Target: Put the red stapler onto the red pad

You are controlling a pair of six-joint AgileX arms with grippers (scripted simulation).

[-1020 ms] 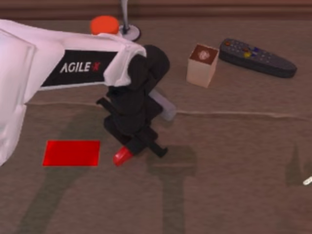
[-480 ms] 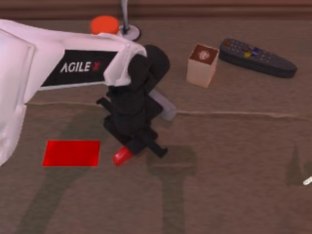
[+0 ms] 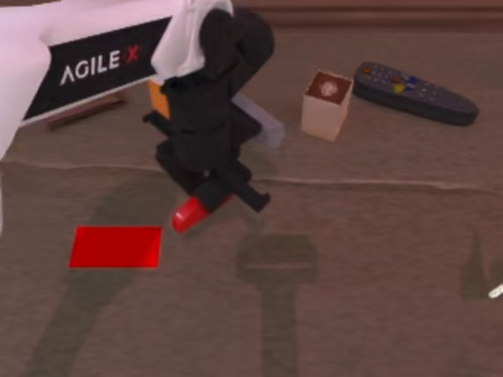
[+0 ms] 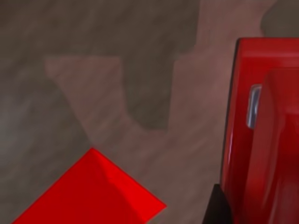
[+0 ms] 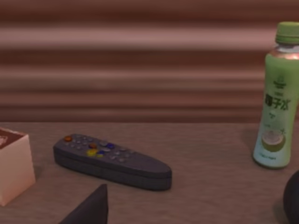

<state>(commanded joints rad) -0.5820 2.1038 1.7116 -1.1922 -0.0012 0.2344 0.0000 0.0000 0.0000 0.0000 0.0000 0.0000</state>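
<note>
In the top view the red stapler (image 3: 189, 214) hangs in my left gripper (image 3: 206, 203), which is shut on it; only its rounded end sticks out from under the black fingers. It is held above the table, just right of the red pad (image 3: 115, 247), which lies flat at the left. The left wrist view shows the stapler (image 4: 266, 140) close up beside one dark finger (image 4: 215, 212), with a corner of the red pad (image 4: 88, 196) below it. My right gripper (image 5: 191, 210) is parked at the front of the table, open, holding nothing.
A dark remote (image 3: 415, 93) and a beige box with a brown top (image 3: 325, 105) lie at the back right. An orange bottle (image 3: 159, 98) stands partly hidden behind the left arm. A green drink bottle (image 5: 276, 98) shows in the right wrist view.
My left arm has risen with the stapler in its grip. The stapler has come off the table and shifted slightly towards the back. The pad has not moved.
</note>
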